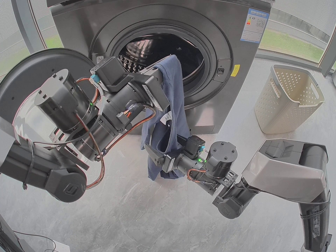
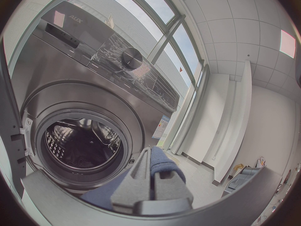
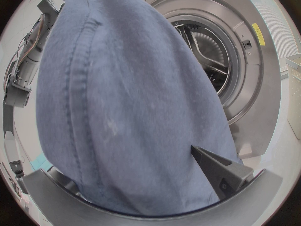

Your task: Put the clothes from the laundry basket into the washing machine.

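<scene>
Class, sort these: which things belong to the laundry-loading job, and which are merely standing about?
Job: blue garment; left gripper pinching it; washing machine; its open door; laundry basket.
Standing about: energy label on the machine; window.

The washing machine (image 1: 80,21) is satin brushed grey metal (crinkled clear film (image 2: 138,74) covers its top strip); its drum (image 1: 140,55) is glossy perforated steel. The garment (image 1: 173,98) before its opening is soft matt blue cloth. Right of the machine, the laundry basket (image 1: 280,112) is matt perforated cream plastic.
</scene>
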Controlling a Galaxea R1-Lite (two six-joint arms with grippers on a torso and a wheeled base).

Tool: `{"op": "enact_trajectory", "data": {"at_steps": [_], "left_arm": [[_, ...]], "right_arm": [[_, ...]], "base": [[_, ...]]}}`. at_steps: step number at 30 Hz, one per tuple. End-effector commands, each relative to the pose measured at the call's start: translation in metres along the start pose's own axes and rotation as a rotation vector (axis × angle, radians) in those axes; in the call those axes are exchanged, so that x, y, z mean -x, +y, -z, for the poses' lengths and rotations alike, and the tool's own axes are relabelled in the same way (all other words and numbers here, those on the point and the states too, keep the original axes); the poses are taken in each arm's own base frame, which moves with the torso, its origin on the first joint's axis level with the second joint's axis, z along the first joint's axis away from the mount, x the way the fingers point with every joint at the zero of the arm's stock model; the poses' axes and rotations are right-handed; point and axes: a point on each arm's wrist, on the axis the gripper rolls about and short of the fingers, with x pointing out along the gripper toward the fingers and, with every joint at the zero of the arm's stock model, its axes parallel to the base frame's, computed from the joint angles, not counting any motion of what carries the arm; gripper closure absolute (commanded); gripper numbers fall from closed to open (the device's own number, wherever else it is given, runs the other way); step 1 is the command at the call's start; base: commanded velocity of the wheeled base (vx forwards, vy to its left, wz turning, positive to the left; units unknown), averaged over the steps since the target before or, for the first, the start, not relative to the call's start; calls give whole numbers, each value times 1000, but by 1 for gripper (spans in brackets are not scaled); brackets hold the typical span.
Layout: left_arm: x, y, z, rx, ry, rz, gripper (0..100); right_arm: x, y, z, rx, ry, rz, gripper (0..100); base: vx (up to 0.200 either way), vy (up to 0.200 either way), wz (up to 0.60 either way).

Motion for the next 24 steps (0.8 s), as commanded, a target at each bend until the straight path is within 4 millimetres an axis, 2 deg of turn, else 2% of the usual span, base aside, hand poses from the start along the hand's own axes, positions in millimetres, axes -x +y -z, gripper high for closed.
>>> {"op": "enact_trajectory", "data": {"at_steps": [1, 3, 9, 14, 15, 21, 24], "left_arm": [[0, -2, 1, 4, 1, 6, 100], [0, -2, 1, 3, 0, 5, 100], [0, -1, 1, 2, -4, 3, 100], [0, -2, -2, 2, -10, 4, 100], [0, 0, -3, 0, -12, 0, 100], [1, 5, -4, -9, -16, -19, 100], [3, 16, -8, -26, -24, -56, 100]], "right_arm": [[-17, -2, 2, 4, -61, 50, 0], [-21, -6, 8, 6, -68, 74, 0], [-29, -7, 11, 3, -91, 80, 0], [-36, -19, 15, -1, -113, 121, 0], [-35, -24, 18, -2, -112, 146, 100], [-34, -32, 18, -5, -110, 164, 100], [-29, -38, 15, -3, -102, 181, 100]], "base": [[0, 0, 0], [0, 0, 0], [0, 0, 0], [0, 0, 0], [0, 0, 0], [0, 0, 0], [0, 0, 0]]}}
